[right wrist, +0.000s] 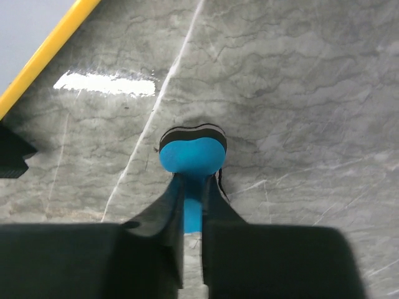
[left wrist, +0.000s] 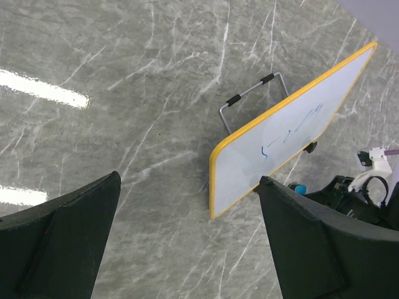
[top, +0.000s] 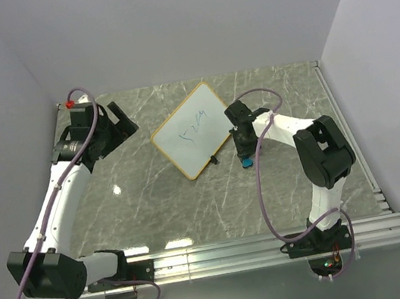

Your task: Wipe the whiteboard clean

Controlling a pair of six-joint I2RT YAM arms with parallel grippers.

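The whiteboard (top: 191,131) stands tilted on its wire stand in the middle of the table, with faint blue scribbles on it; it also shows in the left wrist view (left wrist: 287,134) and its yellow-tan edge in the right wrist view (right wrist: 43,53). My right gripper (top: 246,157) is just right of the board's near corner, shut on the small blue eraser (right wrist: 192,152), which touches or hovers just above the table. My left gripper (top: 120,120) is open and empty, well left of the board, its fingers (left wrist: 59,243) wide apart.
The marble table (top: 154,195) is enclosed by white walls at the back and sides. A metal rail (top: 240,250) runs along the near edge. The board's wire stand (left wrist: 249,93) sticks out behind it.
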